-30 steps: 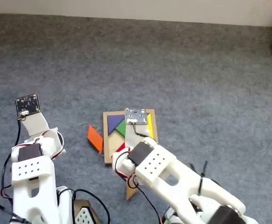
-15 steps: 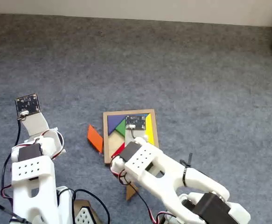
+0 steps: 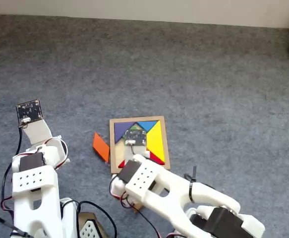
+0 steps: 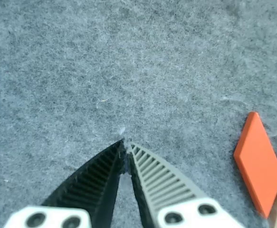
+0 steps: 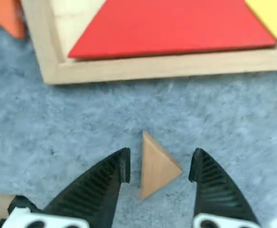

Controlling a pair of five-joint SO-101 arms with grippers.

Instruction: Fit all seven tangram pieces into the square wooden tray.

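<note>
Pickup of the tan triangle [image 5: 157, 166] seems in hand: the right pincer [image 5: 161, 154] stands wide astride it on the counter [image 3: 208, 74] just below the tray [image 3: 137, 119] in the high view's lower centre, so closing and lifting should come next; the left pincer [image 4: 126, 143] rests shut.
</note>
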